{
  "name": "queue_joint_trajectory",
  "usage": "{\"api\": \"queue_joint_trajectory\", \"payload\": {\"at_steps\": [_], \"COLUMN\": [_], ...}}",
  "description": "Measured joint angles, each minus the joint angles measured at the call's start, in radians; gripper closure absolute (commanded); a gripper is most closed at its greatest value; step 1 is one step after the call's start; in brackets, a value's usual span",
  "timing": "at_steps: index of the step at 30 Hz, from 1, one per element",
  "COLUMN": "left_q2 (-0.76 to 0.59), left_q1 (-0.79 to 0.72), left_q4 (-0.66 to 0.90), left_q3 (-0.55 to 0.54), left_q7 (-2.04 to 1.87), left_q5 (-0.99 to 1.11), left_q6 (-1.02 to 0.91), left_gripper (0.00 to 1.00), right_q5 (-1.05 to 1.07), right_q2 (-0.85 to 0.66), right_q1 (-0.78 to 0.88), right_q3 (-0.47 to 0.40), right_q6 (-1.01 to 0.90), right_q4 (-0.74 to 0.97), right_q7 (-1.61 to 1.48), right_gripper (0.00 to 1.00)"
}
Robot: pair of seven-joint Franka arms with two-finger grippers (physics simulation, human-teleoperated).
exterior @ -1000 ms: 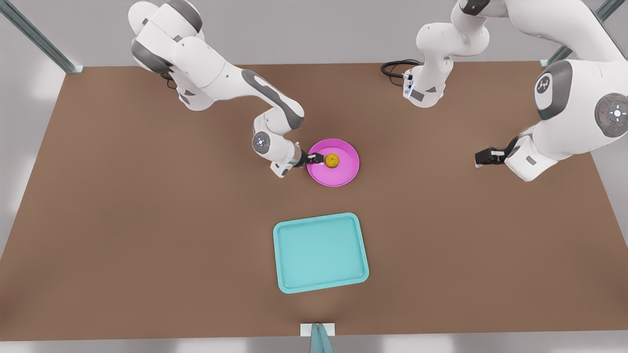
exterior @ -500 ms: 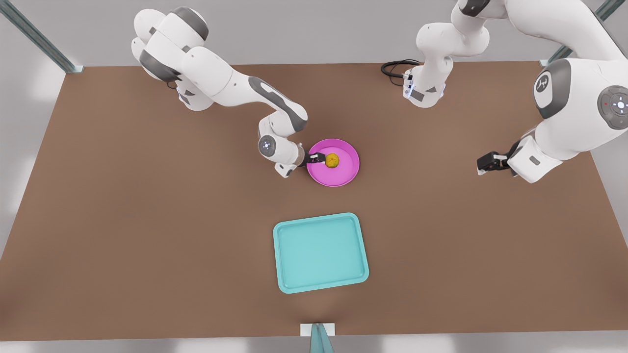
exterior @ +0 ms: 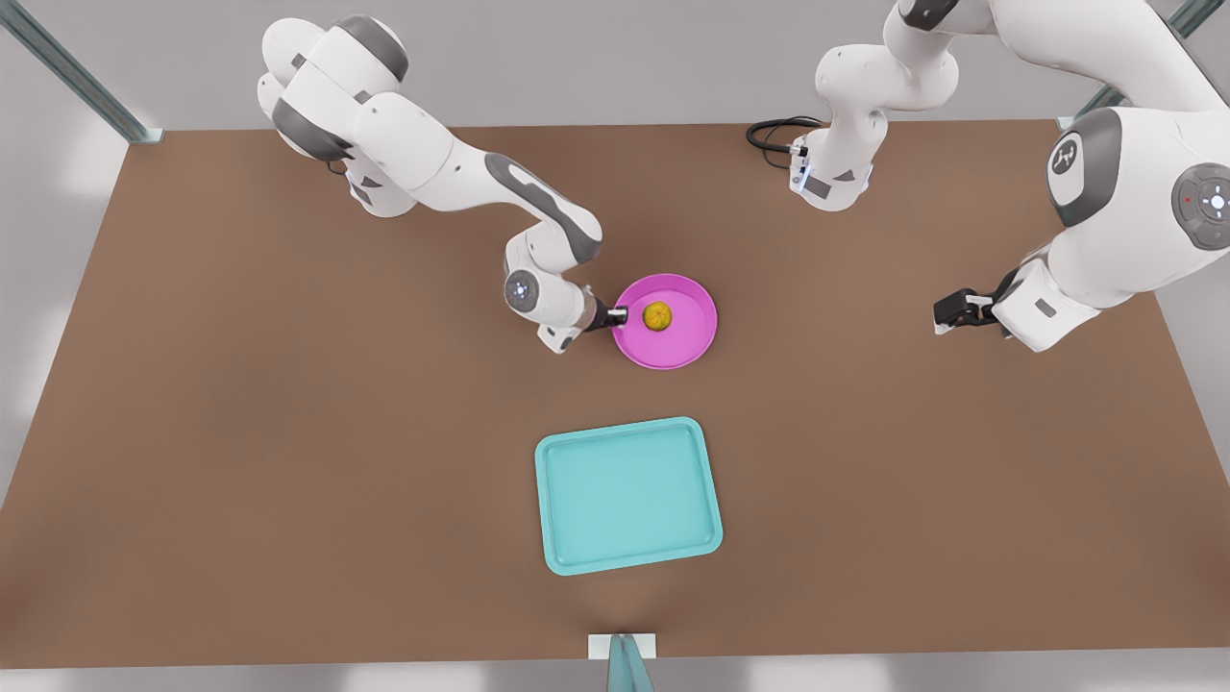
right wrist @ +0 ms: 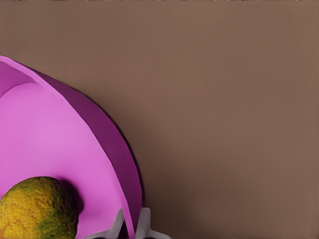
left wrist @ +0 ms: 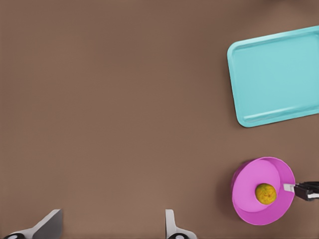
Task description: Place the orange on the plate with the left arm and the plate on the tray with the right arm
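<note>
Since half a second ago the plate (exterior: 684, 336) has slid slightly toward the front view's right, the orange (exterior: 657, 315) riding on it. The right gripper (exterior: 620, 313) pinches the plate's rim on the front view's left, fingers narrow around it. The left gripper (exterior: 947, 312) waits well off at the front view's right, fingers spread wide. The tray (exterior: 553, 500) lies nearer, apart from the plate, bare brown table (exterior: 240, 432) between. Grey surround.

A wide brown bench (exterior: 240, 432) stands before a plain pale grey wall (exterior: 596, 58). Metal frame posts (exterior: 72, 72) rise at its far corners.
</note>
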Motion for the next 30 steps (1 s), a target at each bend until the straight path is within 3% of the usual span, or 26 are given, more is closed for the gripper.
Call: {"api": "queue_joint_trajectory", "payload": {"at_steps": [15,24,30], "left_q2": [0.002,0.013,0.018], "left_q1": [0.000,0.001,0.001], "left_q4": [0.003,0.003,0.003], "left_q3": [0.006,0.008,0.008], "left_q7": [0.006,0.007,0.008], "left_q5": [0.002,0.003,0.002], "left_q6": [-0.003,0.000,-0.001], "left_gripper": [0.00,0.00,0.00], "right_q5": [0.005,0.006,0.004], "right_q2": [-0.001,0.155,0.224], "right_q1": [-0.047,-0.059,-0.079], "right_q3": [-0.009,-0.220,-0.279], "right_q6": [-0.055,-0.248,-0.345], "right_q4": [0.133,0.572,0.650], "right_q7": [-0.008,-0.016,-0.029], "right_gripper": [0.79,0.79,0.79]}}
